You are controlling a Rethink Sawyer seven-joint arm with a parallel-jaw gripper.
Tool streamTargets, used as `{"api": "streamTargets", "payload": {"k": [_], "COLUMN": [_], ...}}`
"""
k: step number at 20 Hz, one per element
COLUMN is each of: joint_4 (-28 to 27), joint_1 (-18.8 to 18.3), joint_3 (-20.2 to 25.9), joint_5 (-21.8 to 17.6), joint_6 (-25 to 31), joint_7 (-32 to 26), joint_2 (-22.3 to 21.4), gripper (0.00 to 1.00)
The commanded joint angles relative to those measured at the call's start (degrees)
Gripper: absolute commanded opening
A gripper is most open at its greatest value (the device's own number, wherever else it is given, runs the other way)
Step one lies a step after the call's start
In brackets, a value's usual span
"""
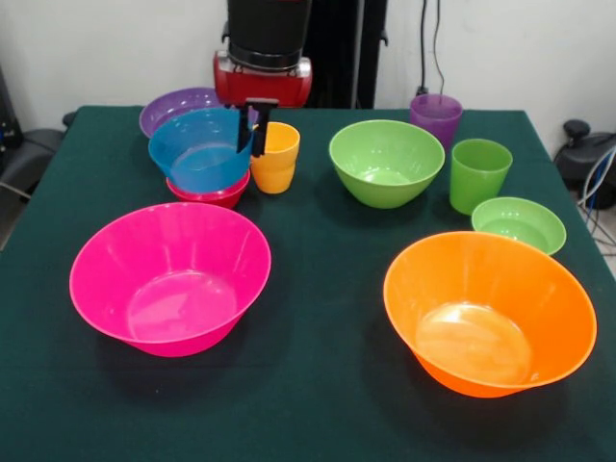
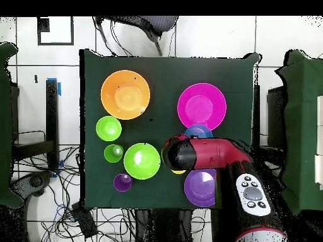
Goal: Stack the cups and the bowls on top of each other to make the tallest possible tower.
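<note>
Your end effector (image 1: 252,127) grips the rim of the small blue bowl (image 1: 200,151), one black finger inside the wall and one outside. The blue bowl hangs tilted above the small red bowl (image 1: 214,196), which rests on the bench (image 1: 318,385).

You have close neighbours. The yellow-orange cup (image 1: 276,157) stands just beside the end effector, nearly touching the blue bowl's rim. The medium purple bowl (image 1: 173,108) lies right behind the blue one, and the large pink bowl (image 1: 169,277) sits just in front of the red one.

The medium green bowl (image 1: 386,162) stands alone near the bench's middle, holding nothing. Beyond it are the purple cup (image 1: 436,117) at the back, the green cup (image 1: 478,174) beside it, and the small light green bowl (image 1: 519,224) near the side edge. The large orange bowl (image 1: 489,313) fills the front corner on that side.

Open cloth runs between the yellow-orange cup and the medium green bowl, and between the pink and orange bowls down to the front edge.

In the overhead view the red arm (image 2: 205,153) covers most of the blue bowl and the yellow-orange cup.

You'll find no readable writing anywhere.
</note>
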Motion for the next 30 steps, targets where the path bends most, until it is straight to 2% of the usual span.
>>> {"api": "streamTargets", "payload": {"k": [1,8,12,18,21,24,30], "joint_4": [-3.01,0.2,-1.49,-0.87,0.75,2.29,1.86], "joint_1": [-0.96,-5.11,-3.24,-3.84,-6.29,-9.68,-12.08], "joint_3": [5.57,10.25,7.45,7.69,10.42,13.8,15.31], "joint_5": [-4.46,-2.22,-5.03,-5.21,-3.57,-2.0,-5.1], "joint_6": [5.04,1.57,5.49,5.71,5.66,8.02,9.18], "joint_7": [-7.52,-6.33,-7.22,-7.68,-9.03,-12.02,-13.39], "joint_2": [4.26,5.05,4.71,5.03,5.18,4.72,5.56], "gripper": [0.0,0.0,0.0,0.0,0.0,0.0,0.0]}}
